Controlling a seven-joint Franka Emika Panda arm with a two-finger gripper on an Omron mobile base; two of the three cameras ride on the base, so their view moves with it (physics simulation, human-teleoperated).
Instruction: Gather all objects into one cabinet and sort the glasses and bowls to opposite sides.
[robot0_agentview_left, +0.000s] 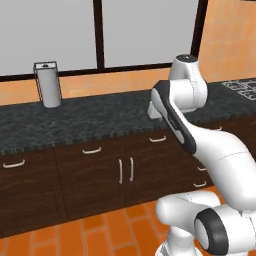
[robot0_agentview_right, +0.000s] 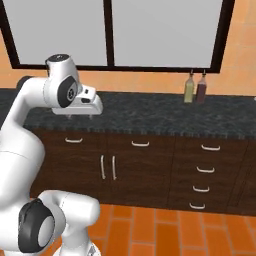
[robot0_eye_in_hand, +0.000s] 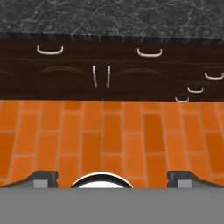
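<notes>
Pincer (robot0_eye_in_hand: 112, 179) jaws spread wide, nothing between them, aimed down at orange tile floor (robot0_eye_in_hand: 109, 135). Hand hangs short of dark marbled desk (robot0_agentview_right: 150, 117) edge, in front of brown base cabinets (robot0_agentview_left: 100, 175) with curved pale handles. Paper towel roll on desk, far left. Two bottles (robot0_agentview_right: 195, 87) by window. Cups, bowls, wall cabinet: whereabouts cannot tell.
</notes>
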